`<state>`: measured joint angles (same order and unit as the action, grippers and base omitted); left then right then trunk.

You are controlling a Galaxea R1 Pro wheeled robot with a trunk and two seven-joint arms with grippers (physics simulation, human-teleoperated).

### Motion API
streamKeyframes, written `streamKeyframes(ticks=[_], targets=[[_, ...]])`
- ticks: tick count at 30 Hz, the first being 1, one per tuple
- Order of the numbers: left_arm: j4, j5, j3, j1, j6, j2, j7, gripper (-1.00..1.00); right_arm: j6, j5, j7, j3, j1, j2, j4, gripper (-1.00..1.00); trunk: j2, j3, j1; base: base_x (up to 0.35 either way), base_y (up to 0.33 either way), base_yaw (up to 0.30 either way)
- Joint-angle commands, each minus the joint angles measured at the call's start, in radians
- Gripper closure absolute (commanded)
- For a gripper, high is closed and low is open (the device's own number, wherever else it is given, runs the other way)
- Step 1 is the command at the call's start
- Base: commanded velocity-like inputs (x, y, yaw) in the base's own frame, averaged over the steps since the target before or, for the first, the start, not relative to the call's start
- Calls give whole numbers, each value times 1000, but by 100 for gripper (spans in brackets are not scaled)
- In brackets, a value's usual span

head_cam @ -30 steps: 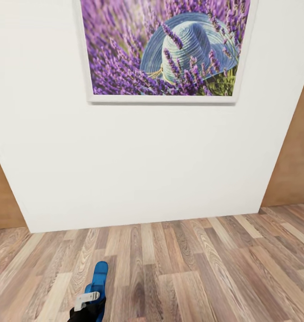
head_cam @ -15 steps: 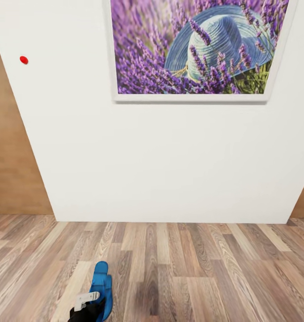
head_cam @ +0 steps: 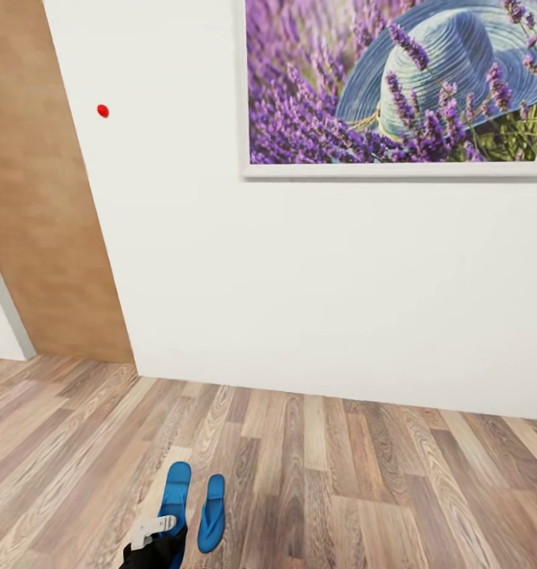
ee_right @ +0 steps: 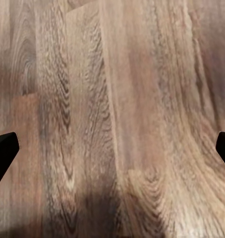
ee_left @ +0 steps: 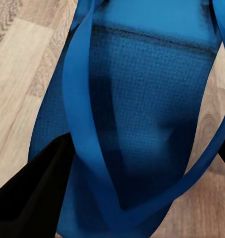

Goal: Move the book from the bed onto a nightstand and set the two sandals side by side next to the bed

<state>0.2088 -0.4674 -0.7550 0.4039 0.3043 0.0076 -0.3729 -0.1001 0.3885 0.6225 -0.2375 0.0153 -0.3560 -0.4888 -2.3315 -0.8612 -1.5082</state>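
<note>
In the head view my left gripper (head_cam: 155, 539) sits low at the frame's bottom edge, shut on a bright blue sandal (head_cam: 174, 490) that points away from me above the wood-plank floor (head_cam: 355, 490). The left wrist view has this sandal (ee_left: 142, 99) close up, its thin straps looping over the sole between the black fingers (ee_left: 33, 198). The second blue sandal (head_cam: 212, 512) lies just right of the held one, seemingly on the floor. My right gripper (ee_right: 112, 148) hangs open over bare planks, with nothing between its fingertips. The bed, book and nightstand are out of view.
A white wall (head_cam: 300, 284) stands straight ahead, with a framed lavender-and-hat picture (head_cam: 395, 79) and a small red dot (head_cam: 103, 111) on it. A light wooden panel (head_cam: 39, 197) lies at the left. Floor stretches to the right.
The camera has swung left, so the wall, picture and floor slid right. The second sandal has come out from behind the held one. The left gripper keeps its hold.
</note>
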Motion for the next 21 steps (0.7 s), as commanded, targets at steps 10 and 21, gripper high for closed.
streamKeyframes(ticks=[10, 21], targets=[[-1, -8, -9, 1, 4, 0, -3, 100, -10, 10, 5, -3, 0, 0, 0, -100, 0, -7, 0, 0, 0, 278], [0, -9, -9, 1, 4, 0, -3, 100, -10, 10, 5, -3, 0, 0, 0, -100, 0, -13, 0, 0, 0, 277]])
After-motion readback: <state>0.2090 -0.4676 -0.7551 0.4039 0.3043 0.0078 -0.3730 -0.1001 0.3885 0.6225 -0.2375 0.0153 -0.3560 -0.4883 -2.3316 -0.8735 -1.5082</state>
